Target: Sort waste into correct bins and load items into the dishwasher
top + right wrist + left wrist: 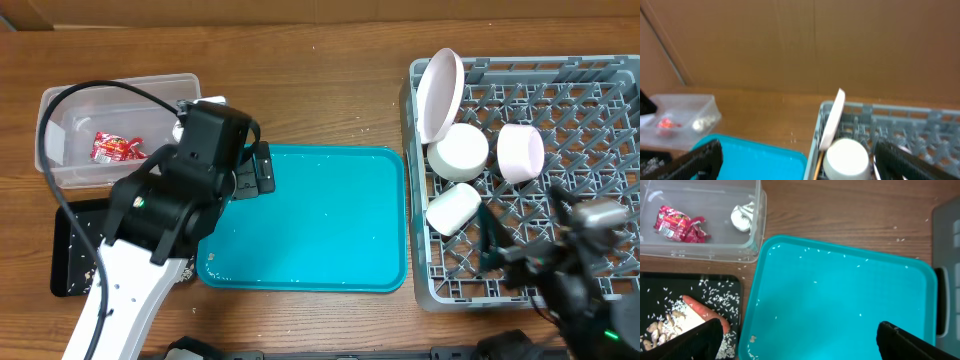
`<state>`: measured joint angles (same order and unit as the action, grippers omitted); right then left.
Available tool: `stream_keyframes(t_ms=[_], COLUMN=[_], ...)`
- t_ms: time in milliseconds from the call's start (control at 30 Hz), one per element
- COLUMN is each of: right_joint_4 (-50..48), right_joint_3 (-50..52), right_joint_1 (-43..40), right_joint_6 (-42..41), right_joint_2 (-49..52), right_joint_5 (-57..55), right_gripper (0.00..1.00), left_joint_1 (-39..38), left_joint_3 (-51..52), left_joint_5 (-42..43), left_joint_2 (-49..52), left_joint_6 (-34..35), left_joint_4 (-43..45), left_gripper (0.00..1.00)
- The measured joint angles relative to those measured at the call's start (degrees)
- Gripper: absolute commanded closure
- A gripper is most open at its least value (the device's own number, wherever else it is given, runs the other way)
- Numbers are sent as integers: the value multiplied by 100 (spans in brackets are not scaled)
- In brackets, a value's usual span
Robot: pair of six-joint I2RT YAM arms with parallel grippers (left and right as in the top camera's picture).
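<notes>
The grey dish rack (580,170) at the right holds the white plate (441,92) upright, a white bowl (459,152), a pale pink bowl (521,152) and a white cup (452,209). The clear tub (70,175) holds the red wrapper (117,148), and the left wrist view also shows the white tissue (743,216) in it. The black tray (670,287) holds the carrot (702,311), beige scraps (662,328) and rice. My left gripper (800,345) is open and empty over the teal tray's left edge. My right gripper (800,160) is open and empty above the rack's front.
The teal tray (320,220) lies mid-table with a few rice grains on it. A cardboard wall (800,45) stands behind the table. The teal tray lies right up against the rack.
</notes>
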<state>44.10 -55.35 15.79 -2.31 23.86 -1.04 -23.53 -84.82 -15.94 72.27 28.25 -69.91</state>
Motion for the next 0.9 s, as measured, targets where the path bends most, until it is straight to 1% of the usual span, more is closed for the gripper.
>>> stream_keyframes(t_ms=[133, 233, 467, 600, 900], right_joint_4=[-542, -1134, -2638, -3038, -3167], right_joint_3=[1550, 2535, 4419, 5088, 5174], right_joint_1=[-2, -2, 0, -2, 0], right_joint_6=[44, 57, 59, 57, 61], right_joint_2=[-546, -881, -1762, -2238, -2297], right_joint_5=[20, 24, 157, 216, 229], right_gripper=[0, 0, 0, 0, 0], left_joint_1=[0, 0, 0, 0, 0], left_joint_3=[0, 0, 0, 0, 0], left_joint_5=[0, 0, 0, 2, 0], left_joint_2=[280, 485, 1008, 1294, 1886], left_joint_6=[0, 0, 0, 0, 0], left_joint_4=[7, 7, 7, 4, 4], left_gripper=[0, 0, 0, 0, 0])
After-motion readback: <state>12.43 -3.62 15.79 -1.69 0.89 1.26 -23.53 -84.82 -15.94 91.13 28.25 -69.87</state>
